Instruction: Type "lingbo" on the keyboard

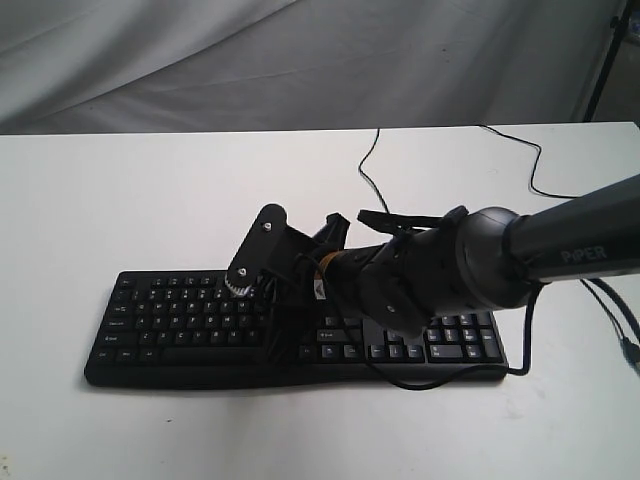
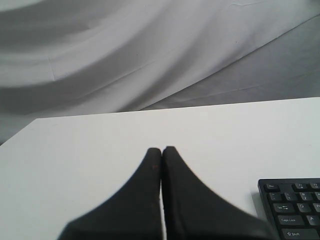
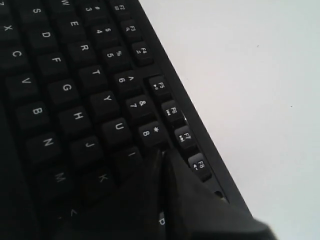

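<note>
The black keyboard lies across the white table, its thin cable running away toward the back. My right gripper reaches across the keyboard's middle and points down onto the letter keys. In the right wrist view it is shut, fingertips pressed together at the gap between the I key and the 8 key; whether they touch a key is hidden. My left gripper is shut on nothing, hovering over bare table beside the keyboard's corner. It does not show in the exterior view.
The white table extends all round the keyboard. Grey cloth hangs behind it. A second black cable crosses the back right, and a dark stand leg rises at the far right.
</note>
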Robot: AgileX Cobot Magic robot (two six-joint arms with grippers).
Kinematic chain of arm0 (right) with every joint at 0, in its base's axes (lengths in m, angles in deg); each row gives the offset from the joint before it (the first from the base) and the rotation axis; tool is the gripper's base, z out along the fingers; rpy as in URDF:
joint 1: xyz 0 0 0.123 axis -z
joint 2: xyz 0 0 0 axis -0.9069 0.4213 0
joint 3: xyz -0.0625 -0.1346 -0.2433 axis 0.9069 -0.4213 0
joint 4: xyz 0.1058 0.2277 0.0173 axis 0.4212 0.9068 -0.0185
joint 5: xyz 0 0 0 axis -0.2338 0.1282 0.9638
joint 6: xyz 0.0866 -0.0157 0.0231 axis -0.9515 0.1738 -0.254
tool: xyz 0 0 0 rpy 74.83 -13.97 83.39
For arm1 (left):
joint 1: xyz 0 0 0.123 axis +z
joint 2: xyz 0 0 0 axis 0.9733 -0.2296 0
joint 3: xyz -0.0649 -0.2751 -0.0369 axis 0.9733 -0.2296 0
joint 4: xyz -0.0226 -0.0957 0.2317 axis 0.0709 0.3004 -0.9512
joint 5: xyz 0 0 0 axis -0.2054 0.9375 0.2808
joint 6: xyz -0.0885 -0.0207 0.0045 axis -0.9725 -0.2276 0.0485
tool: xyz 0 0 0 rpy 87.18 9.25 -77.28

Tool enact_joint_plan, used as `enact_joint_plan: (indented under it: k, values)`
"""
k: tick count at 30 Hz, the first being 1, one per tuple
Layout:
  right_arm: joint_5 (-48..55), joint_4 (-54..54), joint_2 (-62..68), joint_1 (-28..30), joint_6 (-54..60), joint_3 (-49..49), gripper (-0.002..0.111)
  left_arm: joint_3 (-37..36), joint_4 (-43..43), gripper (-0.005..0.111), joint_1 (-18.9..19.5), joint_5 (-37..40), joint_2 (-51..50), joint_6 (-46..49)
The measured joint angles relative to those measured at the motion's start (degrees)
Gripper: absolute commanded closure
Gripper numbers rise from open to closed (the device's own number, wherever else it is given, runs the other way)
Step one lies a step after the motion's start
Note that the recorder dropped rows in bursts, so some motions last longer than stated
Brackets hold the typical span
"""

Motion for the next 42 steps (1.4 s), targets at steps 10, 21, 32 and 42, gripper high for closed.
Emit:
enact_joint_plan:
  k: [10, 21, 32, 42]
  values:
    - [0.5, 0.0, 1.7, 0.0, 0.0, -0.1, 0.108, 0.0, 0.0, 0.106, 0.0, 0.0, 0.0, 0.0]
    - [1.7, 0.0, -1.8, 0.0, 0.0, 0.0, 0.108, 0.0, 0.0, 0.106, 0.0, 0.0, 0.0, 0.0]
    - [3.2, 2.6, -20.3, 0.0, -2.5, -7.2, 0.108, 0.0, 0.0, 0.106, 0.0, 0.0, 0.0, 0.0]
    - [4.1, 7.3, -54.9, 0.0, -2.5, -26.6, 0.108, 0.0, 0.0, 0.106, 0.0, 0.0, 0.0, 0.0]
